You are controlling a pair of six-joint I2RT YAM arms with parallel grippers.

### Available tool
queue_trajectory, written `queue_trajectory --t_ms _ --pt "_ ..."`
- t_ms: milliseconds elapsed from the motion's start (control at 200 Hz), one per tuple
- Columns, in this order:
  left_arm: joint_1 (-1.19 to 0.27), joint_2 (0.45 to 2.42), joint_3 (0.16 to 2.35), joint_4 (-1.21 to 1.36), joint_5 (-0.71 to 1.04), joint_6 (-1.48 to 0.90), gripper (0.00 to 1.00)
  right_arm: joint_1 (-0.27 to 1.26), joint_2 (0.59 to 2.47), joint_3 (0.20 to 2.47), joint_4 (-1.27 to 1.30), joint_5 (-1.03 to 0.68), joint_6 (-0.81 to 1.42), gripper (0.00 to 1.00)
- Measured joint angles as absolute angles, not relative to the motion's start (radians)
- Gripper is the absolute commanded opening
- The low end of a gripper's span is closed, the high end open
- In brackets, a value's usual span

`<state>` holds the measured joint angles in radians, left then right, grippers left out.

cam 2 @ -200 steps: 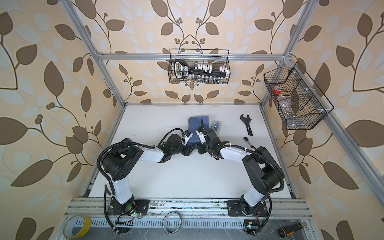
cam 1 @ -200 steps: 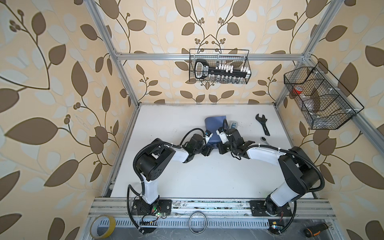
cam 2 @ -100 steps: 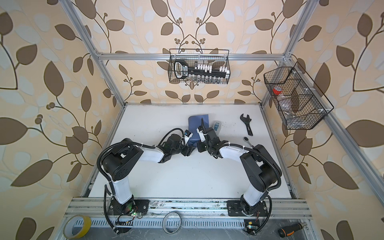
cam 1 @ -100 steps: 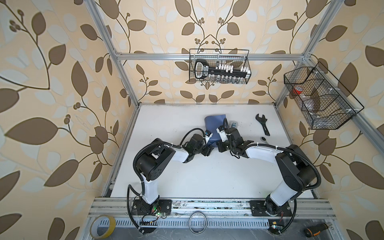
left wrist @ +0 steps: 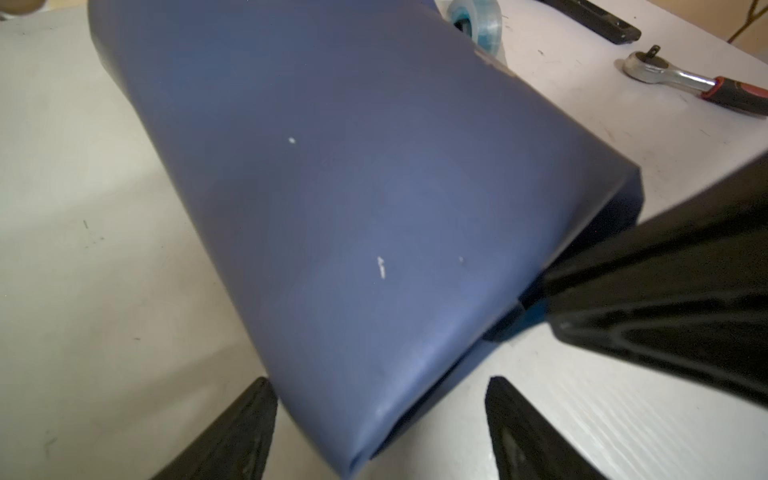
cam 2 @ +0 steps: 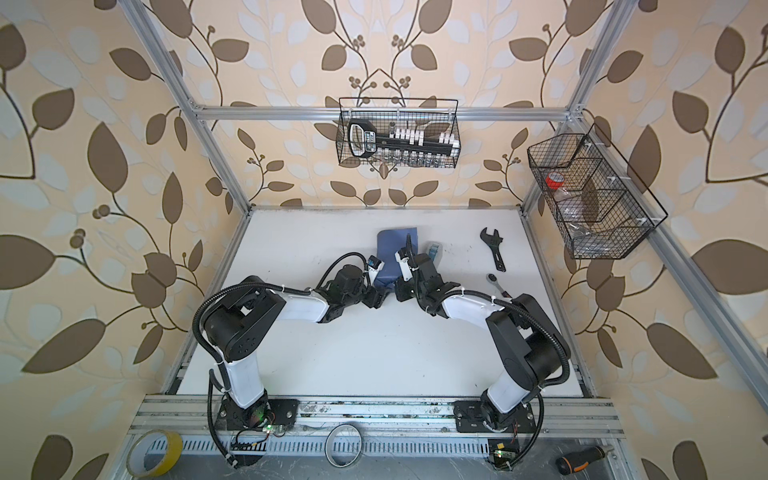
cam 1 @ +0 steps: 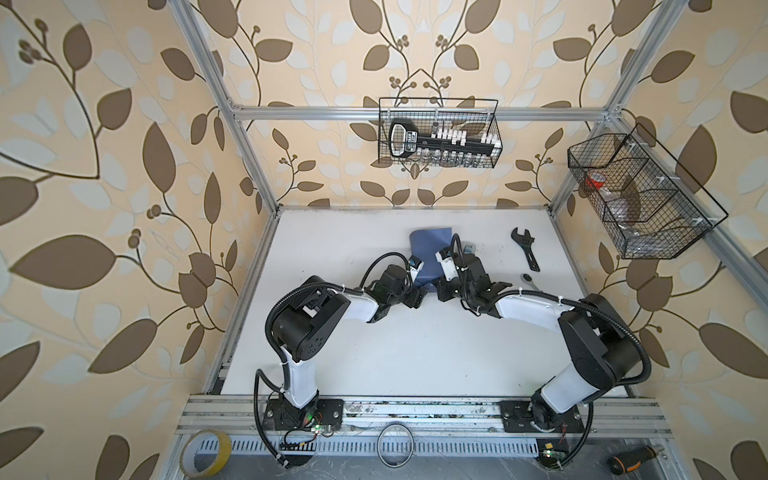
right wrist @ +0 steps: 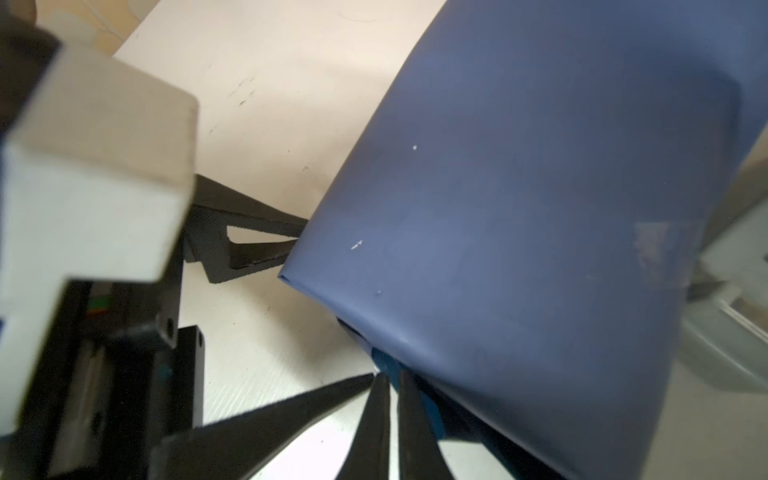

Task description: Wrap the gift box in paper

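Left gripper [left wrist: 378,379]: jaws apart, straddling the near open end of the paper [left wrist: 353,187] without clamping it. Right gripper [right wrist: 390,376]: jaws closed, tips at that end's lower lip; a pinch on the fold cannot be confirmed. The paper lies as a slate-blue sleeve on the table [cam 1: 415,353]. The gift box is unseen, presumably inside. Assessed step: closing the end. Next move requires folding the flap flat against the box.
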<state>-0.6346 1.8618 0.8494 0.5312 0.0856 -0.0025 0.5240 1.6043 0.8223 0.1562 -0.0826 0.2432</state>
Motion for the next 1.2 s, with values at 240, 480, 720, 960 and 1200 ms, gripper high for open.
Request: queue_trajectory --t_ms 240,480,720,960,1200 --pt "-0.626 1.862 0.875 0.514 0.087 -0.011 0.78 0.494 1.488 0.737 0.165 -0.083 0.256 0.17" --pt "-0.626 1.864 0.876 0.483 0.102 -0.030 0.77 0.438 1.340 0.633 0.181 -0.071 0.300 0.37" --pt "-0.626 1.834 0.842 0.472 0.136 -0.074 0.85 0.403 1.359 0.625 0.208 -0.059 0.369 0.65" --pt "-0.569 1.695 0.828 0.366 0.210 -0.241 0.87 0.377 1.548 0.727 0.268 -0.108 0.476 0.74" --pt "-0.476 1.794 1.071 0.241 0.316 -0.405 0.84 0.373 1.684 0.815 0.328 -0.152 0.537 0.73"
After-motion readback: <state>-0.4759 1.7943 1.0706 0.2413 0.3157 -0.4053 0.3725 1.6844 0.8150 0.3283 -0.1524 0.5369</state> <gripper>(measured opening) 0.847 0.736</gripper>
